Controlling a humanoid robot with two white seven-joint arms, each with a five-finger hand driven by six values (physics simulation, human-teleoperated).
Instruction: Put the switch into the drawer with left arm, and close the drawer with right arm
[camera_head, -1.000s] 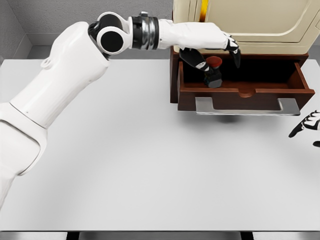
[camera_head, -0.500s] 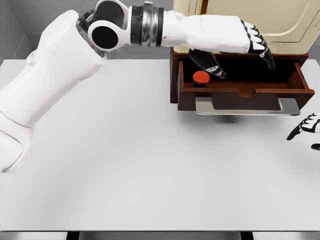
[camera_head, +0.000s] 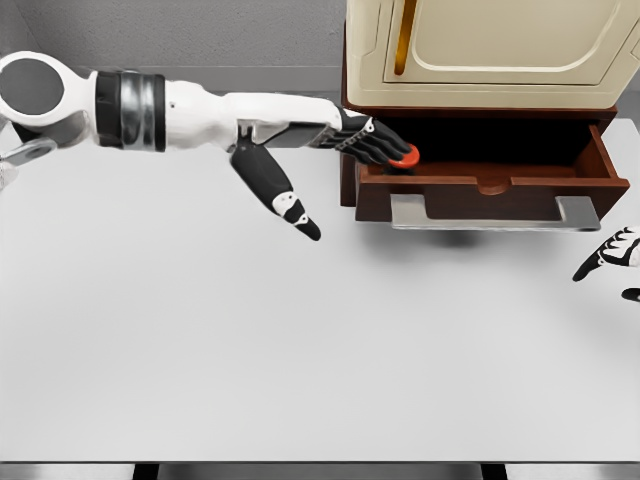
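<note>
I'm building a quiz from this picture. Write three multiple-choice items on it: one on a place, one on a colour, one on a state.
1. Where is the switch?
A. On the table
B. In the drawer's left end
C. On top of the cabinet

2. What colour is the switch's visible top?
A. Red
B. Blue
C. Green

3. What state is the drawer in?
A. Pushed shut
B. Pulled open
C. Taken out and lying on the table

Answers:
1 B, it shows just behind the drawer's front wall, under the left hand's fingertips.
2 A, a red cap shows.
3 B, its dark inside shows below the cabinet.
</note>
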